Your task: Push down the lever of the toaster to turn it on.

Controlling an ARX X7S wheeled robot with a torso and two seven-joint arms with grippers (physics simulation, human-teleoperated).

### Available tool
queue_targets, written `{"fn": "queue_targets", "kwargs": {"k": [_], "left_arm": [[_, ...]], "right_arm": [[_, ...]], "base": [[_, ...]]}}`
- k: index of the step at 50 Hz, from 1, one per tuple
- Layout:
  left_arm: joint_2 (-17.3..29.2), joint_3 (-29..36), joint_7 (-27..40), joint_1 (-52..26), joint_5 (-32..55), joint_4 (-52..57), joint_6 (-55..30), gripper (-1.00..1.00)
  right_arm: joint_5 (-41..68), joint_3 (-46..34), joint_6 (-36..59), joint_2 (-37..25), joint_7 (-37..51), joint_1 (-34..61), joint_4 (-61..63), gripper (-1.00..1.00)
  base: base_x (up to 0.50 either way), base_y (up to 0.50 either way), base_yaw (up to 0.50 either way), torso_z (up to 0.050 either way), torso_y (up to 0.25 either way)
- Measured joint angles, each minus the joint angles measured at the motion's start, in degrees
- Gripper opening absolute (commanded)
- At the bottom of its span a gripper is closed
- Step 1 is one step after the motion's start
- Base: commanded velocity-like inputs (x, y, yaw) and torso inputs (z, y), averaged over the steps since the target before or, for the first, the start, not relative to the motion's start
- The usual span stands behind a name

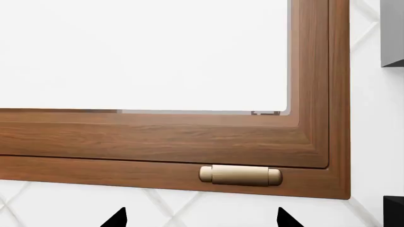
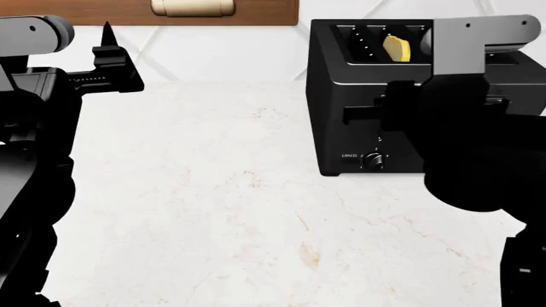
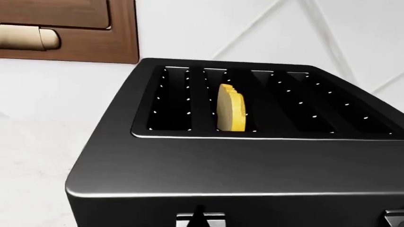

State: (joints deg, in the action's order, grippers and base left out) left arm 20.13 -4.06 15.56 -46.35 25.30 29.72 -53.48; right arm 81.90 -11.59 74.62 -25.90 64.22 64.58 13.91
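The glossy black four-slot toaster [image 2: 358, 70] stands at the back right of the counter, with a yellow bread slice [image 2: 397, 48] in one slot. In the right wrist view the toaster [image 3: 208, 165] fills the frame and the bread [image 3: 231, 108] sits in the second slot. A silver lever [image 3: 215, 220] shows on its front face, and a second silver tab [image 3: 395, 218] shows at the frame's edge. My right gripper [image 3: 199, 215] shows as one dark tip, shut, right over the lever. In the head view my right arm [image 2: 461, 147] covers much of the toaster's front. My left gripper [image 1: 202, 220] is open and empty, far left near the wall [image 2: 107, 48].
A wooden window frame [image 1: 189, 142] with a brass hinge [image 1: 240, 175] is on the white tiled wall behind. The marble counter [image 2: 239, 211] stretches in front. A round dial knob [image 2: 375, 160] sits low on the toaster's front.
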Motion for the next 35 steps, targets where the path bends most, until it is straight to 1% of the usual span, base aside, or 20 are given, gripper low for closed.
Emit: {"fn": "queue_targets", "kwargs": {"k": [35], "left_arm": [[0.38,0.13,0.52,0.08,0.6,-0.09,0.25,1.0]], "right_arm": [[-2.31,-2.38,-2.22,-0.03,-1.76,-0.4,-3.55,-1.0]], "base": [[0.0,0.0,0.0,0.0,0.0]]}}
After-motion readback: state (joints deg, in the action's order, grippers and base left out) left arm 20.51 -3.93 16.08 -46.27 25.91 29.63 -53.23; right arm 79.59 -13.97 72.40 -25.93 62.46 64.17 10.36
